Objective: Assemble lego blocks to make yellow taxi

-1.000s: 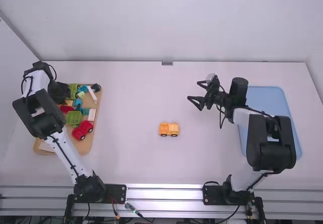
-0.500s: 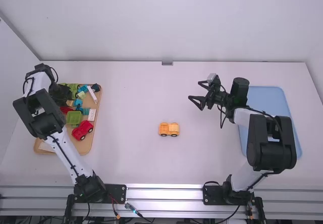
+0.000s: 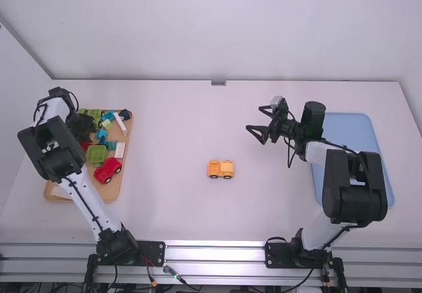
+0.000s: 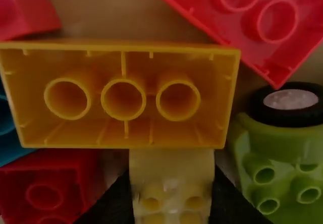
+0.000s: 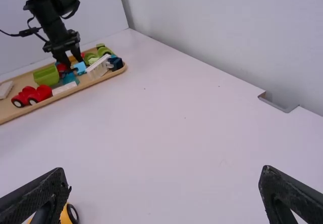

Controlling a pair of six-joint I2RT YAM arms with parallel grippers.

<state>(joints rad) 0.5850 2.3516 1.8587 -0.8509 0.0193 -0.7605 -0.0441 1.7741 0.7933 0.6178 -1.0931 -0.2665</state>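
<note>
My left gripper (image 3: 83,127) is low over the left tray, its fingertips hidden from above. In the left wrist view my left gripper (image 4: 171,193) is shut on a pale yellow brick (image 4: 171,171). Against that brick lies a longer yellow brick (image 4: 122,100), its hollow underside with round tubes showing. A yellow-orange wheeled toy (image 3: 221,168) stands on the table near the middle; part of the wheeled toy (image 5: 66,215) also shows beside a finger in the right wrist view. My right gripper (image 3: 254,118) is above the table's right half; in its wrist view the right gripper (image 5: 164,183) stands open and holds nothing.
The wooden tray (image 3: 124,158) holds a red car (image 3: 108,170), a green block (image 3: 96,154) and several blue and white pieces. Around the yellow bricks lie red bricks (image 4: 272,22) and a green wheeled piece (image 4: 282,158). A blue tray (image 3: 356,125) lies beneath the right arm.
The left arm has moved slightly lower over the tray. My right arm has barely moved.
</note>
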